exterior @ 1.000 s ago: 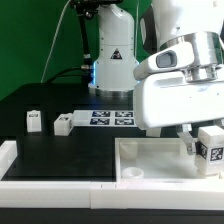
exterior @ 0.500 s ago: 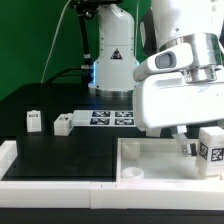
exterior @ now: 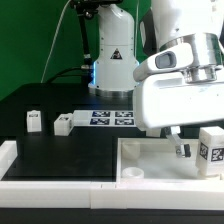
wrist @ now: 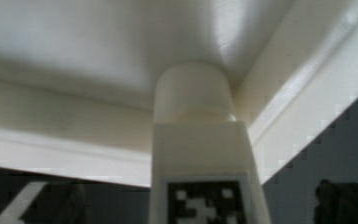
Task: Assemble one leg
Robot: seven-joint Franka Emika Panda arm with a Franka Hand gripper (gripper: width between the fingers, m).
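Note:
My gripper (exterior: 182, 148) hangs low over the large white panel (exterior: 150, 160) at the exterior view's right. It is open around a white leg (wrist: 202, 130), whose tag (wrist: 202, 203) shows between the dark fingers (wrist: 345, 198). The leg's far rounded end points into a corner of the panel (wrist: 87, 50). In the exterior view most of this leg (exterior: 184, 151) shows, upright at the far right. Two more legs (exterior: 34, 120) (exterior: 63, 123) stand on the black table at the left.
The marker board (exterior: 112, 117) lies behind the panel, in front of the arm's base (exterior: 112, 60). A white raised rim (exterior: 50, 172) runs along the table's front and left edge. The arm's bulky white body (exterior: 180, 95) hides the back right.
The gripper's fingers have opened wider over the panel. The other legs have not moved.

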